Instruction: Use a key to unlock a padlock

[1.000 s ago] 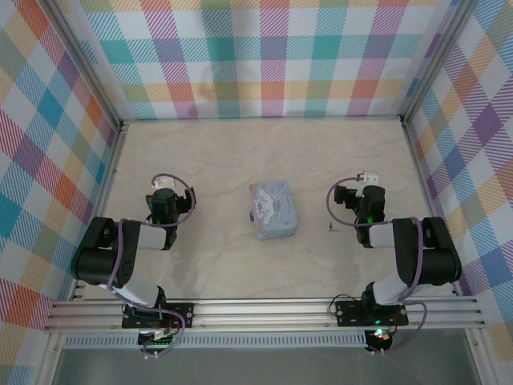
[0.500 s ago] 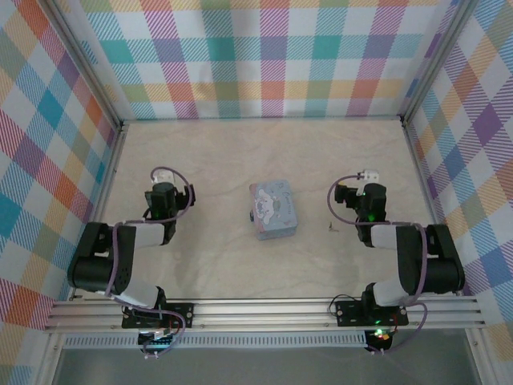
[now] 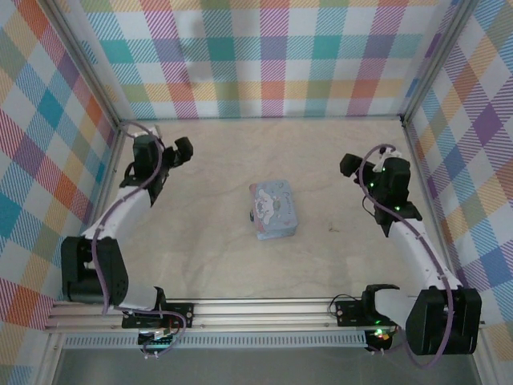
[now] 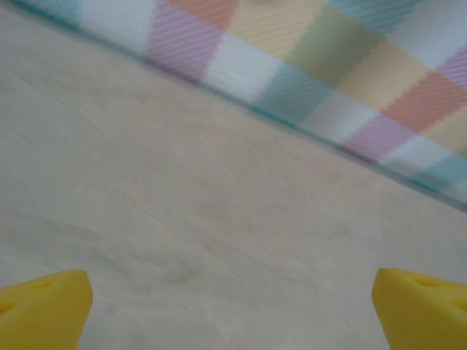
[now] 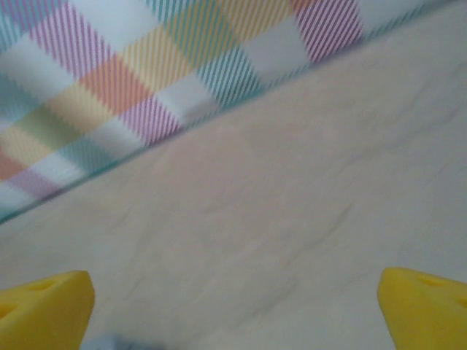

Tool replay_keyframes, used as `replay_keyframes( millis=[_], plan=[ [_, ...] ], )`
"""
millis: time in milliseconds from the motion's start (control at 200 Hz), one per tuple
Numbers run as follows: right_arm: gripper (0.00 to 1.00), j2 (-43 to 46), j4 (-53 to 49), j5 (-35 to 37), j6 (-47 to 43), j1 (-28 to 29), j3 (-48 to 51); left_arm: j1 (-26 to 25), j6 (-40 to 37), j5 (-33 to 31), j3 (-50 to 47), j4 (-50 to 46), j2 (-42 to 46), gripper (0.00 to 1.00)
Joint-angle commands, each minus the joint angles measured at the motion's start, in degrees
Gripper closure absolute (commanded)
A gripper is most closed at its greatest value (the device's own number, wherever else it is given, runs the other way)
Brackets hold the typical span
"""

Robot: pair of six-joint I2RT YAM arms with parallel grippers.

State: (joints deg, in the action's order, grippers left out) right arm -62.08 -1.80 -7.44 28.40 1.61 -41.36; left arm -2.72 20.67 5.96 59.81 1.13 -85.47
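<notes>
Beige table [image 3: 240, 160], arms [image 3: 120, 212] outstretched, left end effector [image 4: 233, 306], right end effector [image 5: 235, 306] both agape.

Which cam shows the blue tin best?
Top external: the blue tin lies whole, unobstructed. Left wrist faces tabletop and checked wall; right wrist has a grey-blue blur at its bottom edge, possibly the tin.

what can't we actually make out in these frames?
- key: top view, a speck; shape and orientation unreadable.
- padlock: top view, tiny dark bit at the tin's left edge; shackle state unreadable.
- left hand, right hand: wrist views, bottom edge cuts off all but the yellow fingertips.
</notes>
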Motion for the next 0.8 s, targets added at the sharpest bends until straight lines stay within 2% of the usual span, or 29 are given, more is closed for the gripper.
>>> replay_keyframes(
  millis=[0, 145, 265, 310, 455, 675, 795],
  plan=[
    [0.07, 1.7, -10.7, -13.5, 6.7, 1.8, 0.3, -1.1, 4.3, 14.4, 1.6, -7.9, -4.5, 0.02],
    [0.1, 7.4, -17.6, -14.3, 8.0, 6.4, 3.2, -5.0, 1.9, 20.5, 7.3, -11.7, -10.7, 0.07],
    [0.15, 11.9, -21.0, -14.8, 11.4, 10.4, 6.9, -9.2, -0.6, 22.3, 12.7, -15.7, -15.3, 0.12],
    [0.16, 13.4, -21.8, -14.1, 12.3, 12.4, 8.2, -10.9, -2.0, 22.8, 14.8, -18.2, -17.0, 0.09],
    [0.17, 16.0, -23.2, -11.0, 15.2, 18.4, 10.9, -16.2, -5.1, 21.4, 20.0, -23.2, -20.2, 0.14],
    [0.2, 14.5, -24.5, -10.1, 17.4, 23.5, 10.7, -22.1, -10.0, 17.5, 26.6, -29.7, -23.3, 0.15],
    [0.18, 14.2, -24.3, -9.8, 18.3, 25.5, 10.2, -23.2, -11.8, 17.2, 30.1, -32.3, -25.3, 0.09]
  ],
)
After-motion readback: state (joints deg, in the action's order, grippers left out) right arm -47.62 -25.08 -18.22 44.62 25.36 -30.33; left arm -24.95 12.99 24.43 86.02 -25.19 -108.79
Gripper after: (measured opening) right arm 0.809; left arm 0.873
